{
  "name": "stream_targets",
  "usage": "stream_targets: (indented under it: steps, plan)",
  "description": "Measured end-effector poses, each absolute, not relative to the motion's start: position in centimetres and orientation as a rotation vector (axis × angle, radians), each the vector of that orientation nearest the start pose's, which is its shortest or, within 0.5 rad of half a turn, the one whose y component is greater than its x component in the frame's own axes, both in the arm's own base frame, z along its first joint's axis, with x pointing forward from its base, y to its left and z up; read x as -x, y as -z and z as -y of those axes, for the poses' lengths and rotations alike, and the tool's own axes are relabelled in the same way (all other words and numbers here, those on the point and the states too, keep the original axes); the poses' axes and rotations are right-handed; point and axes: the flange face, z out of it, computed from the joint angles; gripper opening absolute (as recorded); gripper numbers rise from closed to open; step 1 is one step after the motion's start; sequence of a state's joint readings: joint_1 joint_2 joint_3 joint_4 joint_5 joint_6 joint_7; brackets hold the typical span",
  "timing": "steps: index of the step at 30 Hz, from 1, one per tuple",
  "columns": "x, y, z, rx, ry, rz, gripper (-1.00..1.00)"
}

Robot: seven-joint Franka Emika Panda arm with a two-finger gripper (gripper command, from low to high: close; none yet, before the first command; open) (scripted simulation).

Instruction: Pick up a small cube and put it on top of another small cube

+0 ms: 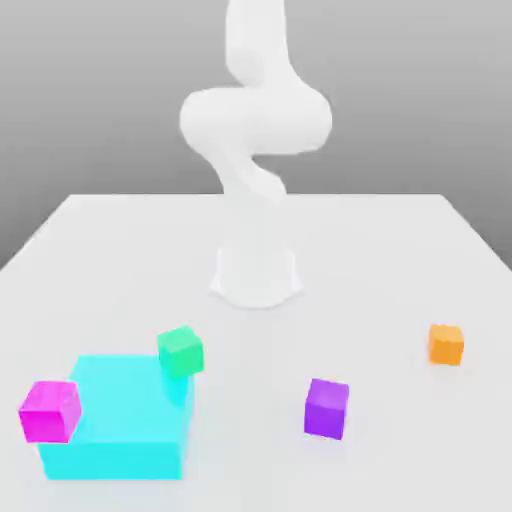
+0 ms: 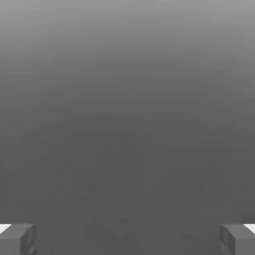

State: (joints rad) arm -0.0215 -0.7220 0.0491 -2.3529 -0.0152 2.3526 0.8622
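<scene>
The small violet-purple cube rests on the white table, toward the front and a little to the exterior view's right of the middle. A small orange cube sits farther to the exterior view's right. A small green cube sits at the far corner of the big cyan block. The white arm rises from its base at the table's centre and runs up out of the picture. In the hand view my gripper stands open, its two grey fingertips far apart with nothing between them, facing plain grey background.
A pink-magenta cube sits on top of the cyan block, over its edge at the exterior view's left. The arm's round base stands mid-table. Bare table surface lies between the purple and orange cubes.
</scene>
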Motion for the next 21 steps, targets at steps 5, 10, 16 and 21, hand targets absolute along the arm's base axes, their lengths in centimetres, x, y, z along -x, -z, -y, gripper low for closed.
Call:
stream_targets:
  steps: [5, 10, 16, 21]
  plan:
    - [-42.7, -53.8, -4.4, 2.594, 0.761, -1.236, 0.00]
    - [-43.8, -41.2, -6.2, 2.668, 0.541, -1.367, 0.00]
    - [-40.0, -26.7, -8.3, 2.711, 0.216, -1.517, 0.00]
    - [-35.8, -19.6, -10.2, 2.712, 0.014, -1.574, 0.00]
